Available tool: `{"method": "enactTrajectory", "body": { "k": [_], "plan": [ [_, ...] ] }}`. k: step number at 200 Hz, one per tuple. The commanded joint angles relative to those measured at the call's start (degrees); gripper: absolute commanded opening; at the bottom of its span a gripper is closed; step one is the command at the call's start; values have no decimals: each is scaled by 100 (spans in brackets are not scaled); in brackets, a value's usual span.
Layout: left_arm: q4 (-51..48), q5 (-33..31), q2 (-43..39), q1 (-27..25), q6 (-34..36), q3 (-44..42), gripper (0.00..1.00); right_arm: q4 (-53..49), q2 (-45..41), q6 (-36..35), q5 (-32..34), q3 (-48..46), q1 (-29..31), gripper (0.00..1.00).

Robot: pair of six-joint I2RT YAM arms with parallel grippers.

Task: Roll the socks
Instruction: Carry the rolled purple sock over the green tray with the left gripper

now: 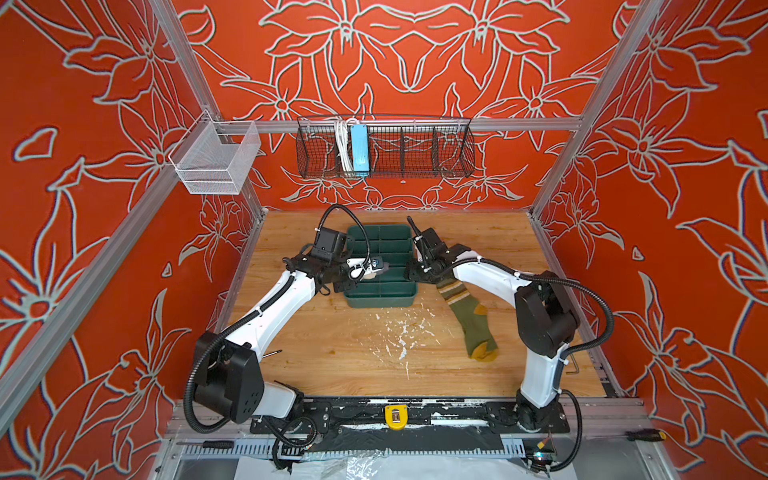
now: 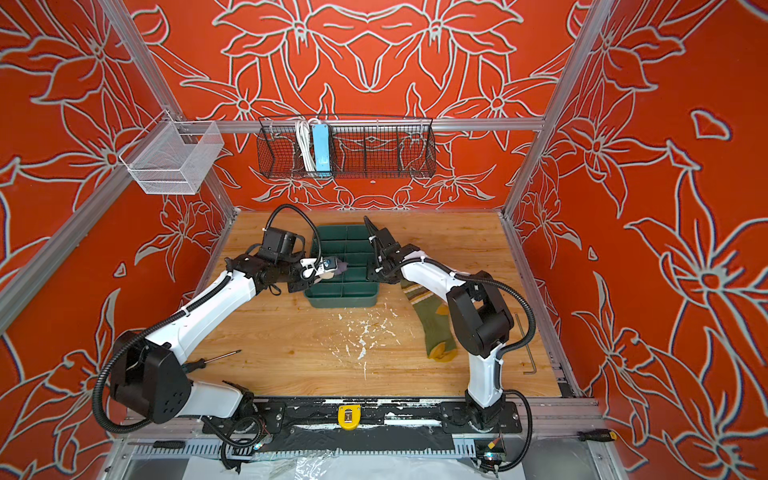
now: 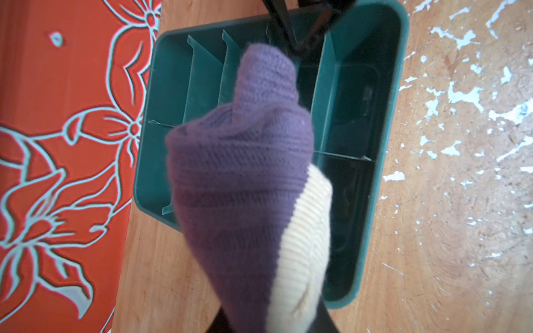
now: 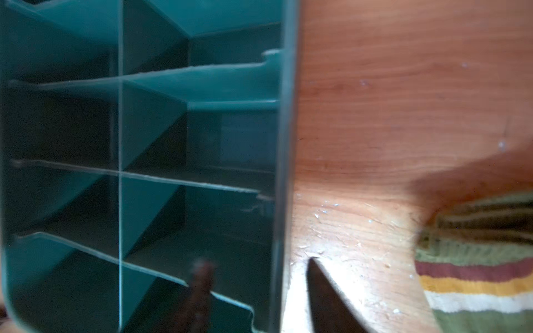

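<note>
My left gripper point(image 1: 369, 271) point(image 3: 272, 321) is shut on the purple sock point(image 1: 377, 269) point(image 2: 340, 268) point(image 3: 245, 173). That sock is bunched into a roll with its cream part on one side, and it hangs over the green divided tray point(image 1: 382, 301) point(image 2: 340, 301) point(image 3: 401, 57). The right gripper point(image 1: 414, 273) point(image 4: 261, 288) is open and empty at the tray's right wall point(image 4: 284, 144), one finger inside and one outside. The olive green sock point(image 1: 471, 320) point(image 2: 432, 328) point(image 4: 476, 259) lies flat on the table right of the tray, its cuff under the right arm.
A black wire basket point(image 1: 386, 145) with a blue power strip hangs on the back rail and a white mesh basket point(image 1: 216, 158) on the left rail. A screwdriver point(image 2: 216, 359) lies by the left arm and a hex key point(image 2: 525, 349) near the right edge. White flecks point(image 1: 399, 332) mark the wooden table.
</note>
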Motion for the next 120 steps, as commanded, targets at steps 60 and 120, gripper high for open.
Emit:
{"method": "enactTrajectory", "body": {
  "k": [60,120],
  "plan": [
    [775,-295,665,37,339,-5,0,-384,-2060,-249,-23,-954,-172,83],
    [420,-598,1120,44,653,-15,0,-365,-2898,-243,-52,-1805,-511,84]
  ]
}}
